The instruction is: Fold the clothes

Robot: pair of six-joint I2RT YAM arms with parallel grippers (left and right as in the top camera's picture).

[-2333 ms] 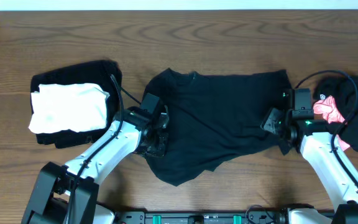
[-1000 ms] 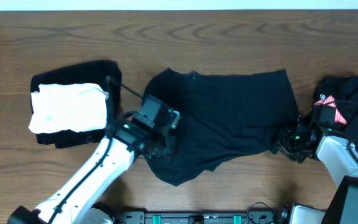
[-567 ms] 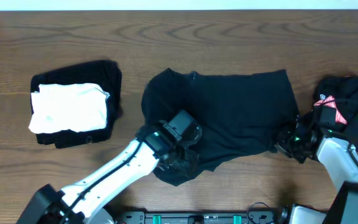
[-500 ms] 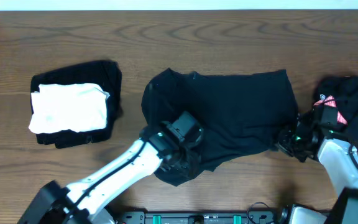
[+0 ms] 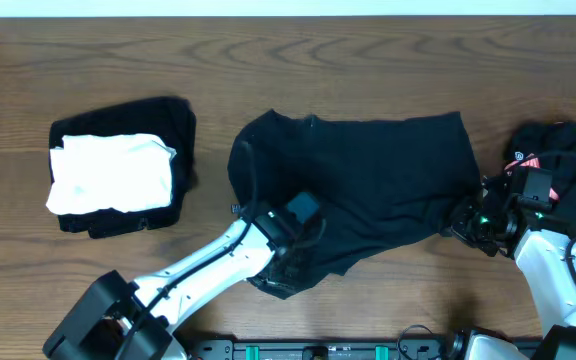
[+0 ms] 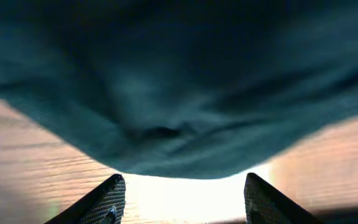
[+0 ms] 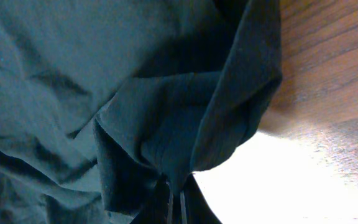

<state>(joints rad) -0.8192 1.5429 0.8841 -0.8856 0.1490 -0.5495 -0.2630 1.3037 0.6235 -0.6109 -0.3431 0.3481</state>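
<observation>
The right gripper clamps the 4 o'clock corner of the black shirt, probably anchoring it, while the left gripper gapes empty at its 7 o'clock hem.

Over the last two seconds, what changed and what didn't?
The left hand moved from the left edge of the black T-shirt to its near hem, open. The right hand shifted to the right corner and shut on it. The white garment and the pile at right stayed put.
</observation>
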